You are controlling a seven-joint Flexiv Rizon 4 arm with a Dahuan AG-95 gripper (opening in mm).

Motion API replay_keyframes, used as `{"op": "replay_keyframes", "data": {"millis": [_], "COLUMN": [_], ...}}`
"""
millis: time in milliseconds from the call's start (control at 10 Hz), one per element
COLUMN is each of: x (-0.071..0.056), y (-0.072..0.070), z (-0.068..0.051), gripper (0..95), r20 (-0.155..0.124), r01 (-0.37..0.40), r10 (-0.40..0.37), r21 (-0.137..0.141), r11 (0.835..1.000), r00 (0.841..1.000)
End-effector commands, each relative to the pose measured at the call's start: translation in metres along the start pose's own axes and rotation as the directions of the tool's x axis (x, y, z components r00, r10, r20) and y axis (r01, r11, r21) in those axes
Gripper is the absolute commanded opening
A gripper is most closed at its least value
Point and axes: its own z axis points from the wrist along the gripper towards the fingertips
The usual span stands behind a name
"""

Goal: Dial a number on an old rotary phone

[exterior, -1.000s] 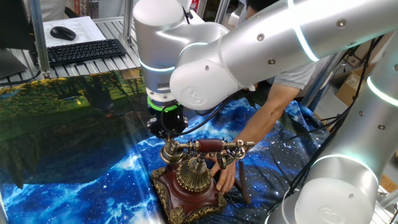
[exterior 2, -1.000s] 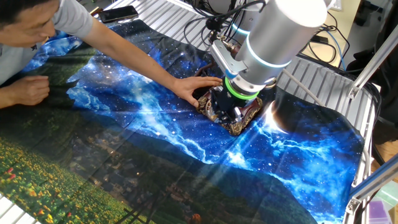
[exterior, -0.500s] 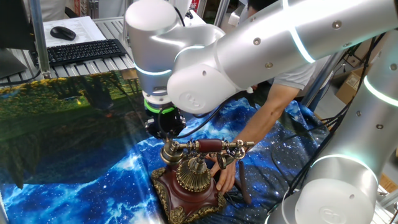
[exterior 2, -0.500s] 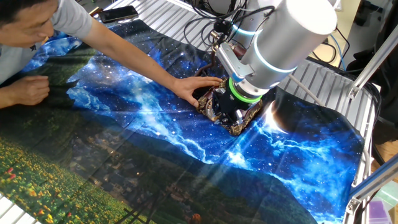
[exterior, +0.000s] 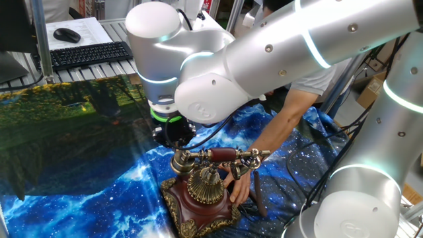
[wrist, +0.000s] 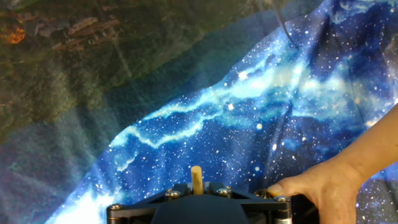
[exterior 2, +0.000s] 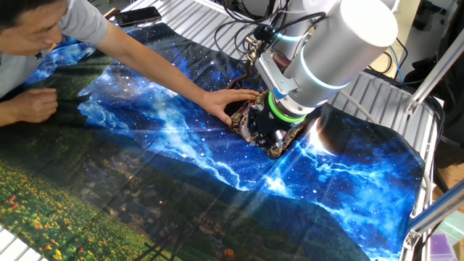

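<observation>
The old rotary phone (exterior: pixel 201 205) stands on the starry blue cloth, with a dark red square base, brass trim, a brass dial dome (exterior: pixel 206 187) and a brass handset (exterior: pixel 221 156) resting across the top. In the other fixed view only its brass-trimmed corner (exterior 2: pixel 246 129) shows under the arm. My gripper (exterior: pixel 173 135) hangs just behind the handset's left end, also seen in the other fixed view (exterior 2: pixel 270 132). In the hand view the gripper (wrist: pixel 196 186) is shut on a short pale stick (wrist: pixel 196 178) that points at the cloth. Only a bit of the phone's brass trim shows there, by the person's thumb.
A person's hand (exterior: pixel 238 182) holds the phone's right side, and also shows in the other fixed view (exterior 2: pixel 230 101) and in the hand view (wrist: pixel 323 186). A keyboard (exterior: pixel 89 54) and mouse (exterior: pixel 66 34) lie on the far table. A smartphone (exterior 2: pixel 141 14) lies beyond the cloth.
The arm's wrist and upper body have swung a little to the left and turned. The gripper has barely moved beside the handset. The phone and the person's hand have stayed put.
</observation>
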Motion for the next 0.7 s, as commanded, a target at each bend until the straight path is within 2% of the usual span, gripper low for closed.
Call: {"op": "replay_keyframes", "data": {"millis": [100, 700], "x": [0.0010, -0.0026], "y": [0.0038, 0.0066], "z": [0.0004, 0.0039], "gripper": [0.0, 0.0], "r20": [0.002, 0.025], "r01": [-0.004, -0.001], "r10": [0.004, 0.000], "r21": [0.001, 0.028], "r11": [1.000, 1.000], "r00": [1.000, 1.000]}}
